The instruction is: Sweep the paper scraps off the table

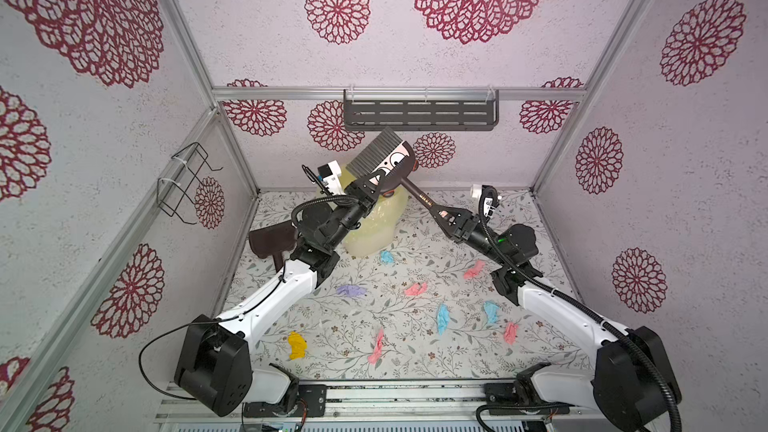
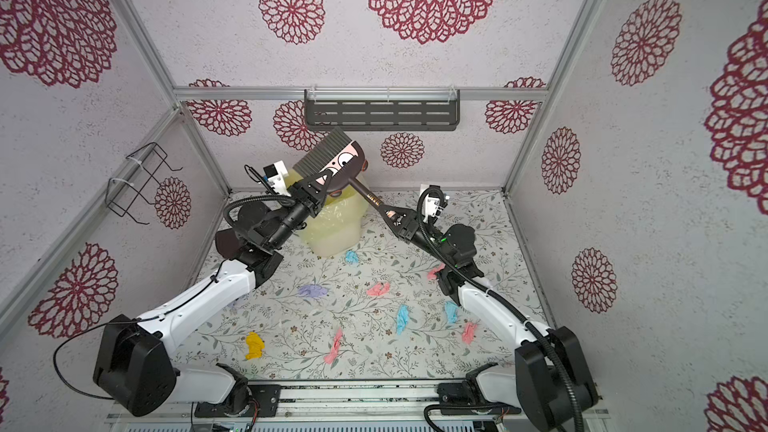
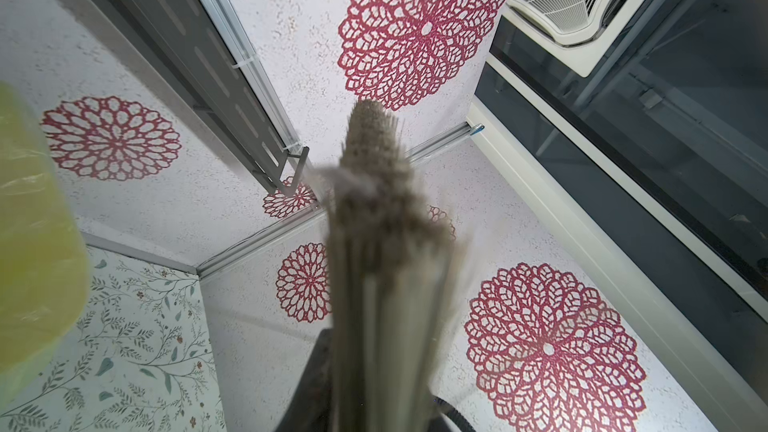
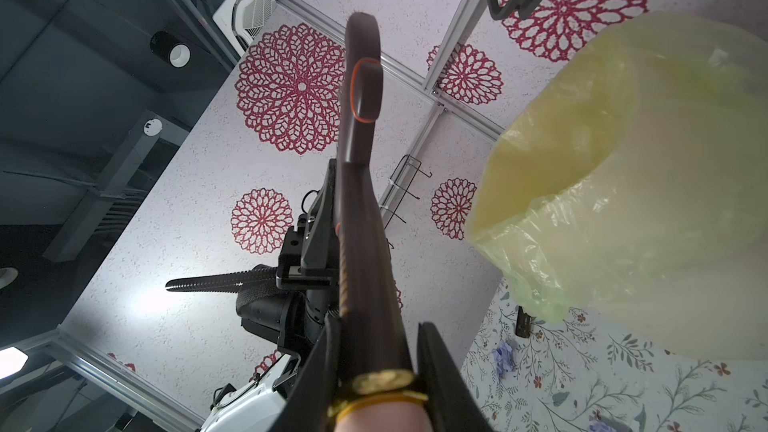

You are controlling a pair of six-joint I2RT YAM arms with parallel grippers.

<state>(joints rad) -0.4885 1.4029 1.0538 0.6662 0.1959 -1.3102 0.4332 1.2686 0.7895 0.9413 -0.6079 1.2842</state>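
The brush [image 1: 388,157] is up in the air over the back edge of the table [image 1: 332,326], bristles towards the back wall. The right gripper [image 1: 443,213] is clamped round the end of its handle. The left gripper [image 1: 371,185] is closed at the brush head and looks pinched on the bristles, though its close view is blurred. Beneath stands the bin [image 1: 374,236], lined with a yellow bag, by the back edge. The dustpan [image 1: 271,242] lies at the left edge, half behind the left arm. The paper scraps [image 1: 415,289] lie scattered across the middle and front of the table in pink, blue and lilac, with a yellow scrap [image 1: 297,345] near the front left corner
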